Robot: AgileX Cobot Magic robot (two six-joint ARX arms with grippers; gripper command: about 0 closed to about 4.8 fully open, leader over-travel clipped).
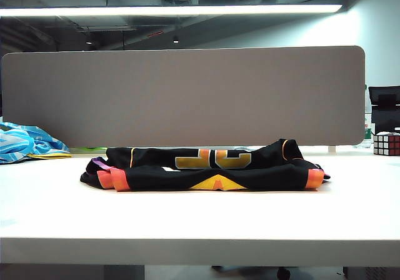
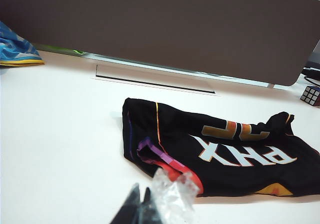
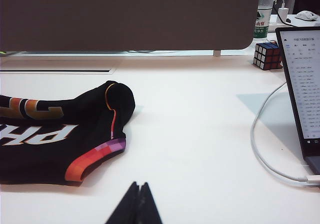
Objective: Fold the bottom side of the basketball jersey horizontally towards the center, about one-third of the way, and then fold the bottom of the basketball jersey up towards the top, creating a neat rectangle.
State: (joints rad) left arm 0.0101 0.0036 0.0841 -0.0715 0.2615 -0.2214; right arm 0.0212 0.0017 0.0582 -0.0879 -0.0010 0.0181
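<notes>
Nearest to me, both grippers sit low and back from the work. Left gripper [image 2: 141, 204]: fingers nearly closed, most likely on something thin; a bit of crinkled clear plastic [image 2: 172, 191] shows right beside the tips, and I can't tell whether it is wrapped on a finger or loose. Right gripper [image 3: 137, 199]: fingers pressed together, nothing between them, bare white bench [image 3: 200, 149] under and ahead of it.

Just beyond the left gripper's tips lies the basketball jersey [image 2: 220, 151], a black bundle with the letters reading upside down from my side and the orange-purple trim on the edge nearest the gripper. From the right gripper the jersey [image 3: 55, 129] is ahead and off to the left-arm side, not touching the tips. In the exterior view neither arm appears; the jersey [image 1: 206, 167] rests mid-bench as a low, wide, layered shape.

My read on progress: the cloth looks already doubled over into a rough band, so at least one fold seems done, maybe both. It is not a clean rectangle, though. The ends bulge, one shoulder humps up on the right-arm side, and edges don't line up. What's left, as I judge it, is tidying or a final fold.

Farther out from the right gripper: a laptop [image 3: 302, 89] with a white cable [image 3: 260, 149], a puzzle cube [image 3: 266, 55], a bottle [image 3: 264, 14]. Far off the left gripper, a blue striped cloth [image 2: 15, 49]. Behind everything, the grey partition [image 1: 187, 95].
</notes>
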